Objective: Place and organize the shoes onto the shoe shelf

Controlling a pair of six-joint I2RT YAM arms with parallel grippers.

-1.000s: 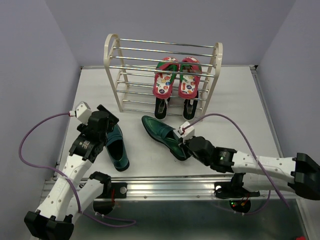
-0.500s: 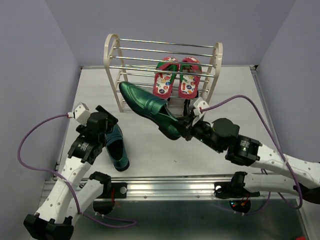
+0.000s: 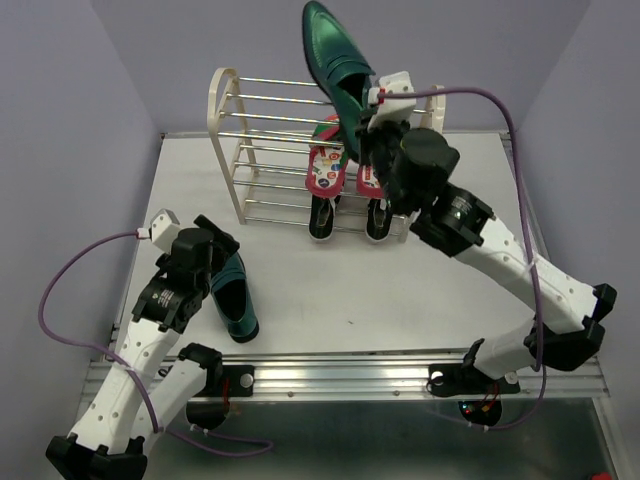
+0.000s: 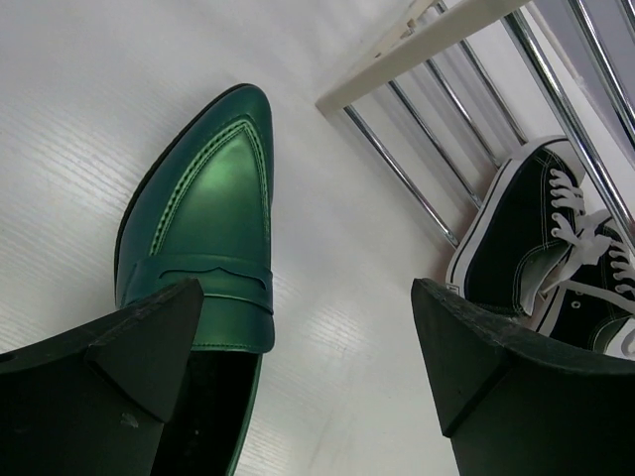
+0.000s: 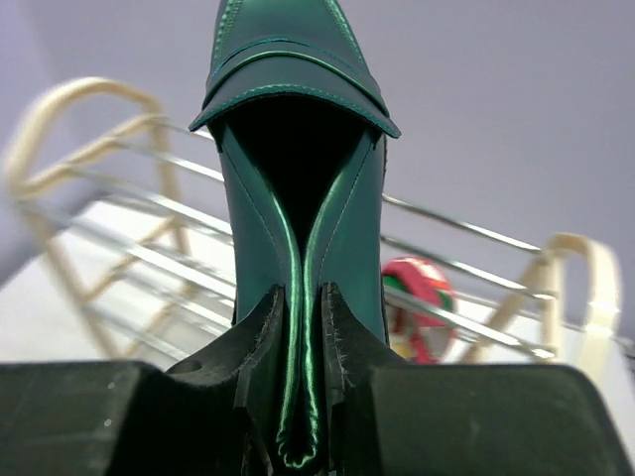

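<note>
My right gripper is raised above the shoe shelf, shut on the heel of a glossy dark-green loafer whose toe points up and away. In the right wrist view its pads pinch the loafer's heel rim. The second green loafer lies on the table at the left, with my left gripper open just above its heel end; in the left wrist view the loafer sits under the left finger. Red flip-flops lean on a middle tier. Black sneakers stand at the bottom.
The shelf's left half holds no shoes. Its cream frame and the sneakers lie ahead and right of the left gripper. In the right wrist view, metal rods and the cream arch lie beyond the held loafer. A purple cable loops off each wrist.
The right arm has lifted the green loafer from the table, swinging it up and back until it stands above the shelf's top tier. The left arm has barely moved.
</note>
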